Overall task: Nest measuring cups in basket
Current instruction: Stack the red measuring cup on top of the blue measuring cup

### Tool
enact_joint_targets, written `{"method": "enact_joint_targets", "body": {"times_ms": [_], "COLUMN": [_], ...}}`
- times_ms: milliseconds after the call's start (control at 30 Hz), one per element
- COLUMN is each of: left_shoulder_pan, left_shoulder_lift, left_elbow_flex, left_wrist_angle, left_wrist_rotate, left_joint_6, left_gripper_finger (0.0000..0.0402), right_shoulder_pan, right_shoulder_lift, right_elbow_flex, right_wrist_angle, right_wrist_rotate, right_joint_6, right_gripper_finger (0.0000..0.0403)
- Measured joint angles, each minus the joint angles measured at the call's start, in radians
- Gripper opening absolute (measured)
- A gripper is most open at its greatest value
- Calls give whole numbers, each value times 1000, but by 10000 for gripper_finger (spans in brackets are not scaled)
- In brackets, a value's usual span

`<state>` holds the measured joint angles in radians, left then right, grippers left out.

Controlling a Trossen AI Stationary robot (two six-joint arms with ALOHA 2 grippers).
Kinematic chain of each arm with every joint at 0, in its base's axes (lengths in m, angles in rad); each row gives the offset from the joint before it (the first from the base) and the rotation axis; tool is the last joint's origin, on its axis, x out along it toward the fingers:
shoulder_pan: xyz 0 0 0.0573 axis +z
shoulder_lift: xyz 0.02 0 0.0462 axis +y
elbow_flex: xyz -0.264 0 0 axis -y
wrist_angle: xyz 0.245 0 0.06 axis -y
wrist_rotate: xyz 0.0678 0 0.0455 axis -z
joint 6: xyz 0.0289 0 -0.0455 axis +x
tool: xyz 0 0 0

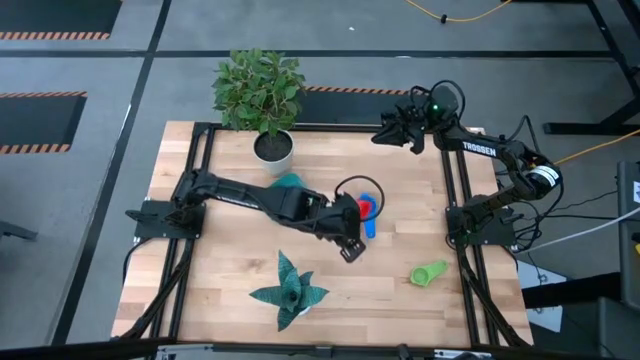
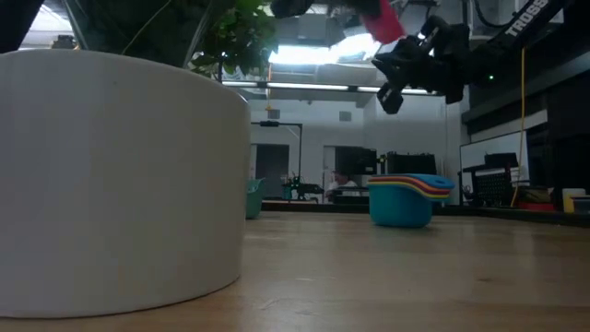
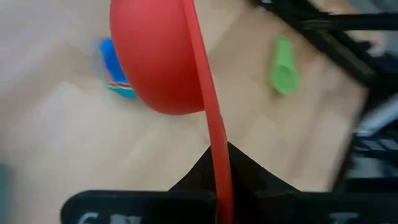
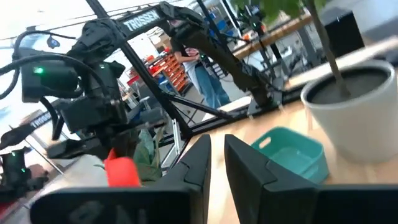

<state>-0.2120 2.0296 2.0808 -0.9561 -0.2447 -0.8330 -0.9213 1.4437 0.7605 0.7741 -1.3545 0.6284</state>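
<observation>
My left gripper [image 3: 221,177] is shut on a red measuring cup [image 3: 161,56], held in the air above mid-table [image 1: 366,207]. Below it on the table stands a stack of nested cups [image 2: 406,198], blue outside with yellow and orange rims [image 1: 370,228]. A green cup [image 1: 428,273] lies alone near the right front. The teal basket [image 4: 292,155] stands by the white pot, partly hidden under my left arm [image 1: 287,181]. My right gripper [image 4: 216,162] hangs over the far right edge [image 1: 385,135], a narrow gap between its fingers with nothing in it. My left gripper pinches the red cup's flat handle [image 3: 219,165] between its two fingers, the handle seen edge-on. The fingers come slanting down from the table's left. The bowl [image 3: 155,68] sticks out ahead of the fingers, turned on its side and lifted clear of the table and the stack.
A white plant pot [image 1: 273,150] with a leafy plant stands at the far edge. A teal succulent ornament [image 1: 290,290] lies near the front. Black frame rails [image 1: 455,200] line the table's sides. A person [image 4: 205,68] stands in the room beyond.
</observation>
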Motion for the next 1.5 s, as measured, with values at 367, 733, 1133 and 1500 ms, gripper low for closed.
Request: {"method": "enact_joint_targets", "body": {"times_ms": [367,733,1133,1500], "left_shoulder_pan": [-2,69,82,76], "left_shoulder_lift": [6,166,251,155], "left_elbow_flex": [0,-1,0,-1], "left_wrist_angle": [36,224,338,121], "left_wrist_rotate": [169,374,431,356], "left_joint_6": [10,145,163,197], "left_gripper_finger": [0,0,0,0], "right_shoulder_pan": [-37,-45,-119,-131], "right_shoulder_lift": [-23,-111,-223,-249], "right_elbow_flex": [123,193,193,167], "right_wrist_angle": [182,172,172,171], "right_wrist_rotate": [-2,-83,-115,-116], "right_joint_6": [180,201,200,179], "right_gripper_finger": [52,52,52,52]}}
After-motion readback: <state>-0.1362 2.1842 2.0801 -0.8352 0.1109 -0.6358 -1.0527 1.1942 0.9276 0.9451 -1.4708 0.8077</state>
